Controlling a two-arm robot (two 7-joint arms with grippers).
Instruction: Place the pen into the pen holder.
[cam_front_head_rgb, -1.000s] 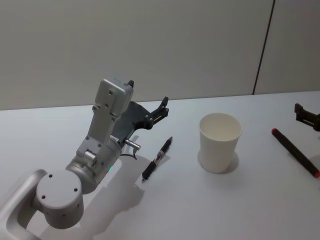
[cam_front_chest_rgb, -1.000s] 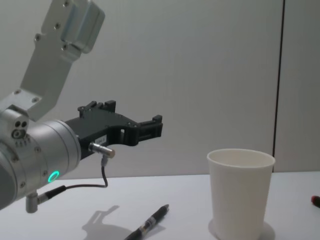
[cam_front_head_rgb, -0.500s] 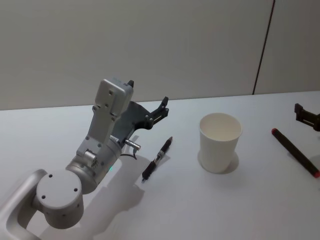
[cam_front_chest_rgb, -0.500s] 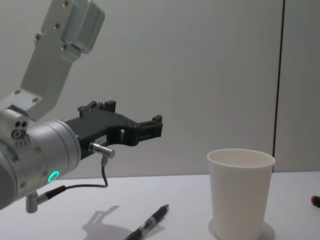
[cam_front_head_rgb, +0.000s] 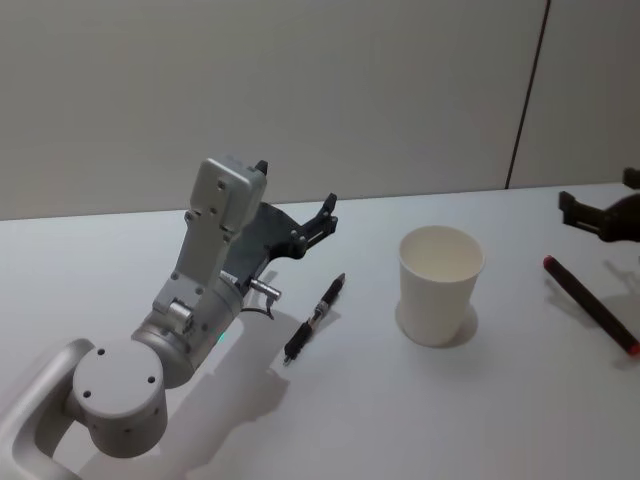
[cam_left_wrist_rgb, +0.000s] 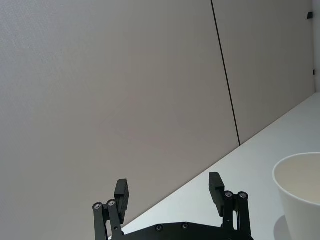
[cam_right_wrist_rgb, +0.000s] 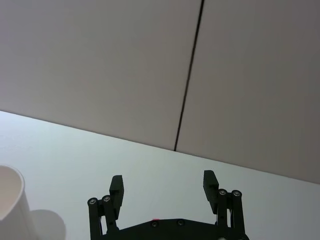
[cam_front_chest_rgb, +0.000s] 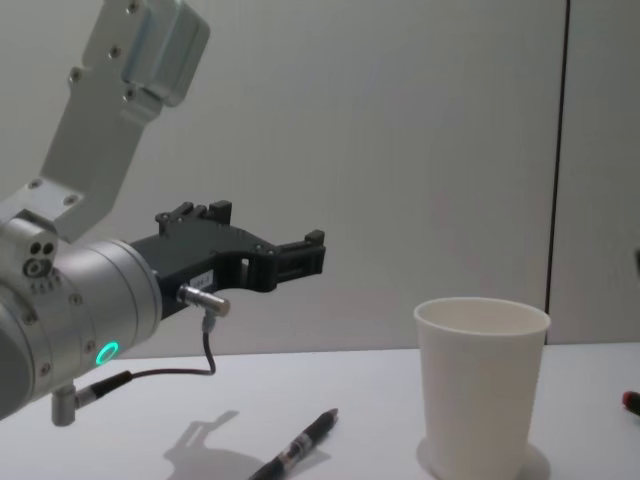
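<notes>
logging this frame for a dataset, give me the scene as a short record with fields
pen holder: white paper cup, upright
black pen: lying flat, between left gripper and cup
red-ended pen: lying flat, right of cup
left gripper: jaws open, raised beside black pen
right gripper: jaws open, raised near red-ended pen

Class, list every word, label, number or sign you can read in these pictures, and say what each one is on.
None can be read.
Pen holder: plain white, no print.
Black pen: marks on its barrel too small to read.
Red pen: no lettering visible.
Left arm: a green light ring, no letters.
Left end effector and right end effector, both open above the table: unmarked.
</notes>
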